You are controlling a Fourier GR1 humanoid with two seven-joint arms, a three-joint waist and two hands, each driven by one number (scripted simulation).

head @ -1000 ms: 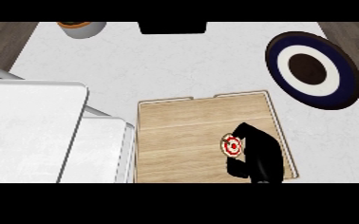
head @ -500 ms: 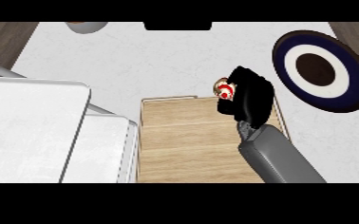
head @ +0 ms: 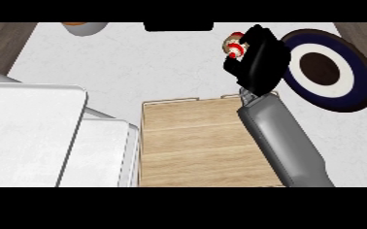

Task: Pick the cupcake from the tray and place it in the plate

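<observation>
While our right hand [head: 259,63] is curled round the cupcake [head: 235,47], we are in the carrying step, and the cake is already off the wooden tray [head: 193,145] and above the white table [head: 143,68]. It shows at the hand's 10 o'clock side, with its red and white top partly hidden by the black fingers. The plate [head: 324,70], dark blue with a white ring and a dark centre, lies at 3 o'clock from the hand and just beside it; the hand's edge seems to overlap the plate's near rim in the head view.

To do this step well, we think the hand should travel on toward 3 o'clock until the cupcake itself, not only the palm, is above the dark centre. Because the cake sits on the side of the hand away from the plate, the travel must be a little longer than it seems. We should keep the cake upright and come down before we let the fingers go apart, so that it does not tip on the rim. Our left hand does not show in the view.
</observation>
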